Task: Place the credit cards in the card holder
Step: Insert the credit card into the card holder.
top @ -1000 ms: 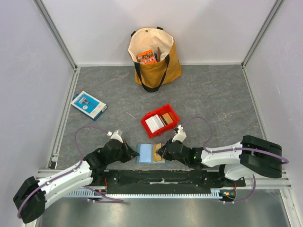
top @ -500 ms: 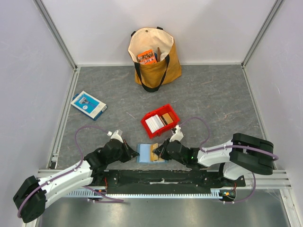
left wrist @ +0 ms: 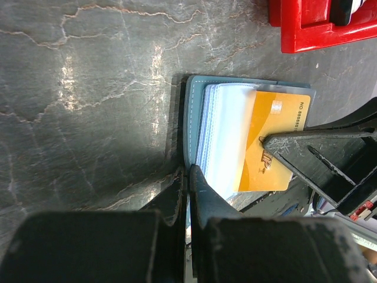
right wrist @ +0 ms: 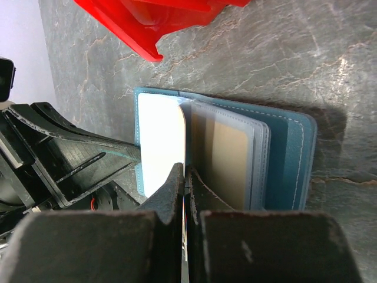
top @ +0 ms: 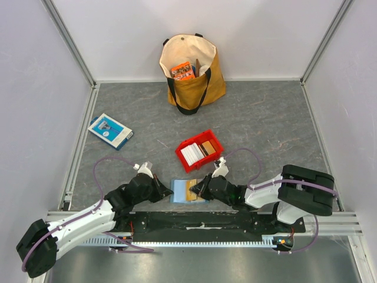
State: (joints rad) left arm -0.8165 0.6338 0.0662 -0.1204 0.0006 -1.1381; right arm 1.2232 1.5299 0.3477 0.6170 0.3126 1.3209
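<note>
Grey desk point(top: 265, 118). Your right claw point(right wrist: 184, 172) pinches thin gold plastic card point(left wrist: 283, 118): likely stiff, slick, grip edge; left claw point(left wrist: 188, 172) clamps teal folding wallet point(right wrist: 288, 159).

Hemmed in at the wallet point(top: 179, 190) by left gripper point(top: 168, 191) and right gripper point(top: 194, 190) on either side, with bin point(top: 207, 159) just behind. Found open desk point(top: 271, 124) right of bin and between bin and bag point(top: 206, 82). Met box point(top: 110, 130) near left wall.
</note>
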